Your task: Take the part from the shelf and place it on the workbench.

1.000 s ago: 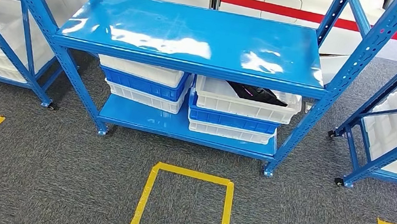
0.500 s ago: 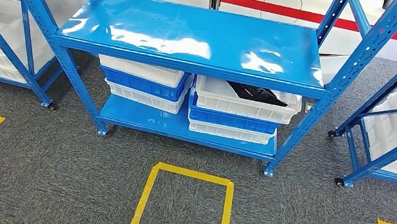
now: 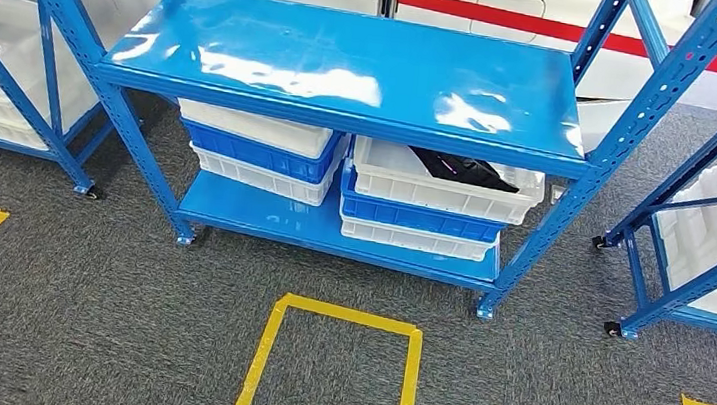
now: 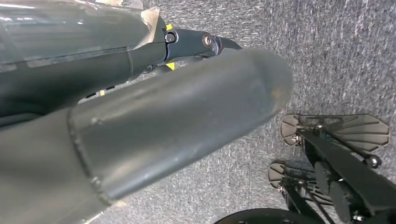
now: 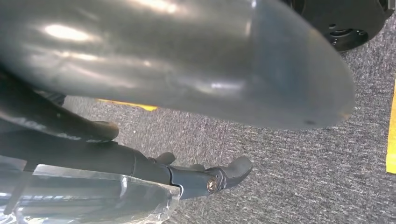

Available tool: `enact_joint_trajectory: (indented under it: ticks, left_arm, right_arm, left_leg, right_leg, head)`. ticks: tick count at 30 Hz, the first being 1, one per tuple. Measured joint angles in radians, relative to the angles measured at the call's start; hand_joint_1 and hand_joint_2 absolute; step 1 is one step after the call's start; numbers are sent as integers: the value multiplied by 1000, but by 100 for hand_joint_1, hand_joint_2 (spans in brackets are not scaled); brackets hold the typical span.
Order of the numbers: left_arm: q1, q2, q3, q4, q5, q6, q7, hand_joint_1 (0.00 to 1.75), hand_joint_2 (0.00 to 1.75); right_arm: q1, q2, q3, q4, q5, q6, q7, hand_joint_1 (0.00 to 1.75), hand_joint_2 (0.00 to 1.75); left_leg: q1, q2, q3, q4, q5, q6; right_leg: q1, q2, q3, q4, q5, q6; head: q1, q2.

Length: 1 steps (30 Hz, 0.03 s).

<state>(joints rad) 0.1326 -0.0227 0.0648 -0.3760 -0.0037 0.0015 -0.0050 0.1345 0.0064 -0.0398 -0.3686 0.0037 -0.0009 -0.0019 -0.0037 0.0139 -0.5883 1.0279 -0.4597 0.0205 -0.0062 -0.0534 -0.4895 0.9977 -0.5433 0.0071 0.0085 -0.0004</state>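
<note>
- Straight ahead in my head view, a glossy blue steel shelf [image 3: 349,66] with perforated uprights stands on grey carpet [image 3: 100,326]; the dark part [image 3: 463,169] lies in the top white plastic bin [image 3: 436,193] on its lower deck, right stack.
- At my left wrist, the left hand [image 4: 154,112] hangs over carpet, smooth grey thumb and dark fingers straight, holding nothing.
- At my right wrist, the right hand [image 5: 177,107] likewise hangs extended and empty.
- I can read no writing.

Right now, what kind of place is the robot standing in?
Probably a warehouse or factory storeroom: blue steel shelves on wheels, stacked white and blue plastic bins with a dark part in one, and yellow tape squares marking spots on the grey carpet.
</note>
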Motion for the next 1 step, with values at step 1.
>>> enact_joint_trajectory:
  ticks: [1]
  left_arm:
    - [1,0,-3,-1,1,0,0,0,0]
  right_arm:
    - [1,0,2,-1,0,0,0,0,0]
  left_leg:
    - [0,0,0,0,0,0]
  right_leg:
    - [0,0,0,0,0,0]
  head:
    - [0,0]
